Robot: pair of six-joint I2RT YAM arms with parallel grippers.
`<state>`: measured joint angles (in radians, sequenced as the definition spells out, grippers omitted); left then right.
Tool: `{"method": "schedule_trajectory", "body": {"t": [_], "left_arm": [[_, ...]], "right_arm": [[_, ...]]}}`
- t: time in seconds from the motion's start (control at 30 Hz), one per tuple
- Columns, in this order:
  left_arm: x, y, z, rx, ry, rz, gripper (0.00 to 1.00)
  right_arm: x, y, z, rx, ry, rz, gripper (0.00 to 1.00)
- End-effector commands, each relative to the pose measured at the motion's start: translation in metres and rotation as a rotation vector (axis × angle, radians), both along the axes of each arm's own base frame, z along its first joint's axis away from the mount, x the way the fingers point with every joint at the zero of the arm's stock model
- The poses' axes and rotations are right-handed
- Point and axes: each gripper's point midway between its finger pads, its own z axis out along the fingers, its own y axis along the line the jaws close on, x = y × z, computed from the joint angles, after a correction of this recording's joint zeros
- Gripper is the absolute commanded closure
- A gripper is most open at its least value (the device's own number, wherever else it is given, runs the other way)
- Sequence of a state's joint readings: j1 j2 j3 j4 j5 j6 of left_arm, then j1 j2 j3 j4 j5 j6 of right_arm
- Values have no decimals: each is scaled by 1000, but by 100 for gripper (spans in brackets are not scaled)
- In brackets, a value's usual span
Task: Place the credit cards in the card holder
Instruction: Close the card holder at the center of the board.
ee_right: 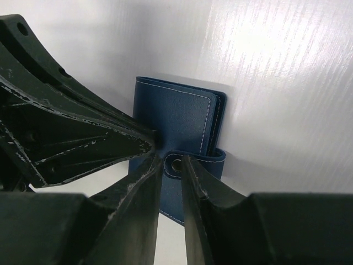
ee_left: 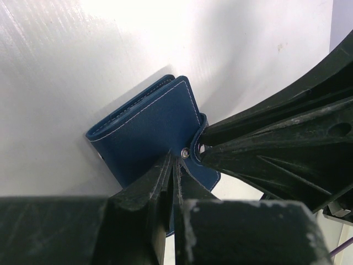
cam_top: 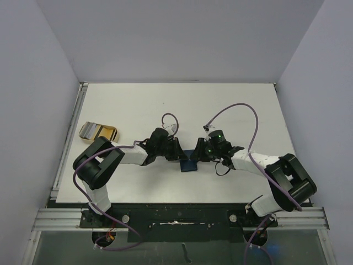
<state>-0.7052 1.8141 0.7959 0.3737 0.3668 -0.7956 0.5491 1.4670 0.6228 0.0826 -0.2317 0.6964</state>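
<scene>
the card holder (ee_left: 146, 130) is lying folded shut on the bench (cam_top: 165, 105), central, just ahead of the two arms, with its snap tab (ee_right: 209, 159) wrapping over one edge. i am judging the task as barely begun: the holder is not opened and no card is showing in it. the credit cards (cam_top: 91, 130) appear to be sitting in the tray (cam_top: 113, 134) at the left edge, well apart from the holder; detail there is too small to confirm. the left gripper (ee_left: 174, 163) is closed, its tips bearing on the holder's cover. the right gripper (ee_right: 171, 168) is standing narrowly apart about the tab's stud; i cannot tell whether it is biting. remaining: opening, fetching, inserting. the bench is showing white and glaring under the light; plain pale walls (cam_top: 182, 38) are enclosing it on three sides.
</scene>
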Motion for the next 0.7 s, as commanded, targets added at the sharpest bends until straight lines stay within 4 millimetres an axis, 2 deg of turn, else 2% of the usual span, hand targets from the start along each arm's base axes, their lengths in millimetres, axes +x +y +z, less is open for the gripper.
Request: {"method": "schedule_trajectory", "body": {"t": [0.0, 0.33, 0.67], "left_arm": [[4, 12, -15, 87, -5, 35, 97], [3, 13, -15, 88, -2, 34, 96], [3, 13, -12, 84, -3, 34, 96]], "right_arm": [[7, 10, 12, 71, -34, 5, 78], [8, -3, 29, 27, -76, -27, 78], [5, -6, 17, 5, -49, -33, 82]]}}
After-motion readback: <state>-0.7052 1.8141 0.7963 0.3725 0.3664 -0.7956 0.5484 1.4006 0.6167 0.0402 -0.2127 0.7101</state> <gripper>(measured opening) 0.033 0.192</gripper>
